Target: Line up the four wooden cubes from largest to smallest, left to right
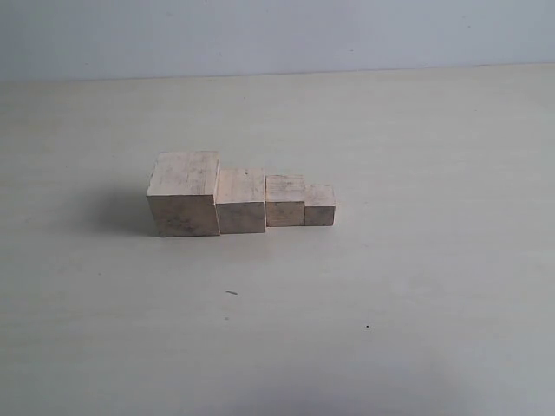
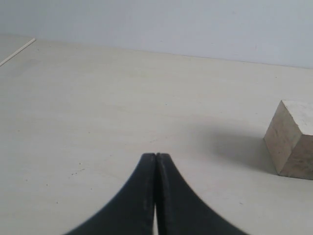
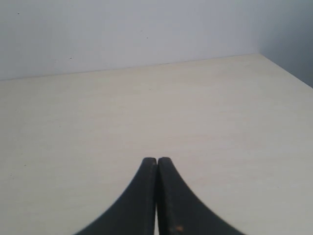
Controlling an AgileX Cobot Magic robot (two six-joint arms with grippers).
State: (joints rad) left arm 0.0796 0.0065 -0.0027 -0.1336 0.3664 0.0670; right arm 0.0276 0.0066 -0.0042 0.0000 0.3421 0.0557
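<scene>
the big cube (image 1: 183,192) sits at the left end of a row on the worktop (image 1: 416,286), near the middle of the exterior view. the second cube (image 1: 240,199) touches its right face. the third cube (image 1: 285,200) touches that one, and the small cube (image 1: 319,204) closes the row on the right. all four stand flat and upright, side against side, so their tops step down like stairs. their fronts look close to flush, though i cannot tell exactly. i judge this is the order the task wants: sizes fall from left to right with no gaps, so the sorting looks done.

neither hand shows in the exterior view. in the left wrist view the left hand (image 2: 155,155) has its two dark fingers pressed together, holding nothing, over the worktop. what i take to be the big cube (image 2: 292,139) shows well apart from it. the right hand (image 3: 157,159) is likewise pressed together and empty. only worktop and the pale wall (image 3: 146,34) lie ahead of it, and no cube is in its view. my reading is that both arms sit clear of the row so as not to nudge it.

no brand, label or writing can be read anywhere. the cubes are raw pale wood with faint grain and scuffs. the only other marks are a couple of dark specks (image 1: 231,293) on the worktop in front of the row.
</scene>
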